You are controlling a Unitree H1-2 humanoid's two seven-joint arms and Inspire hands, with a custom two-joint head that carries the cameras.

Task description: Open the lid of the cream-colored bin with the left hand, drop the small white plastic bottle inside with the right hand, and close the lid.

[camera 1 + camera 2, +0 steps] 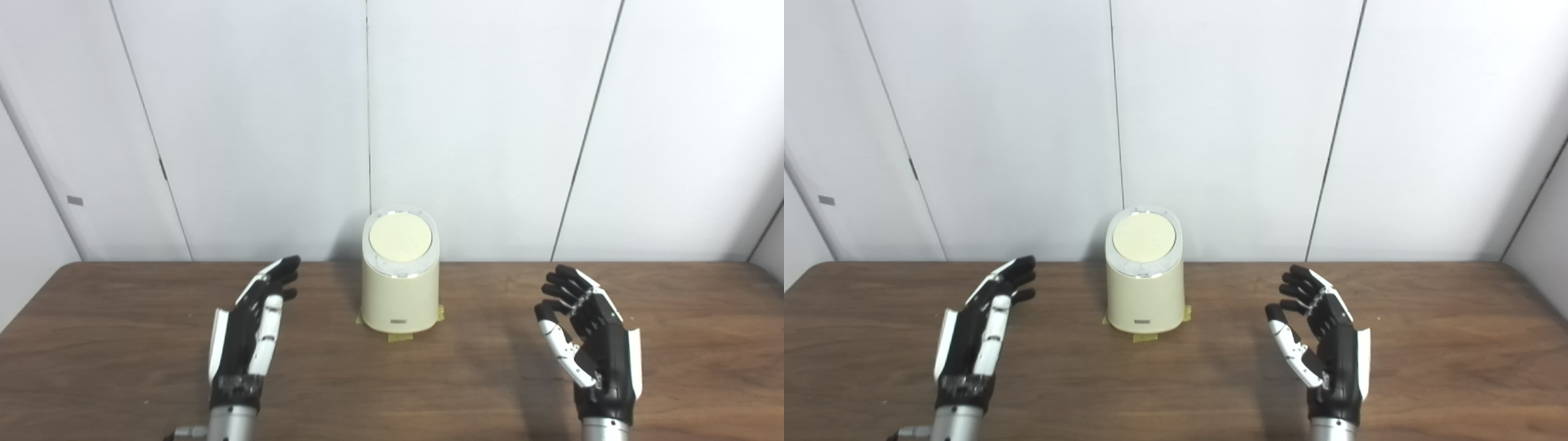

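A cream-colored bin (400, 288) stands upright at the back middle of the wooden table, its round lid (399, 237) lying flat and shut. My left hand (251, 327) hovers to the left of the bin, fingers stretched out and apart, holding nothing. To the right of the bin my right hand (588, 337) is held palm inward, fingers spread and slightly curled, also with nothing in it. Both hands are well apart from the bin. No small white plastic bottle shows in either view.
Strips of yellow tape (398, 334) mark the bin's base on the brown table (392, 392). White wall panels (478, 122) rise straight behind the table's far edge.
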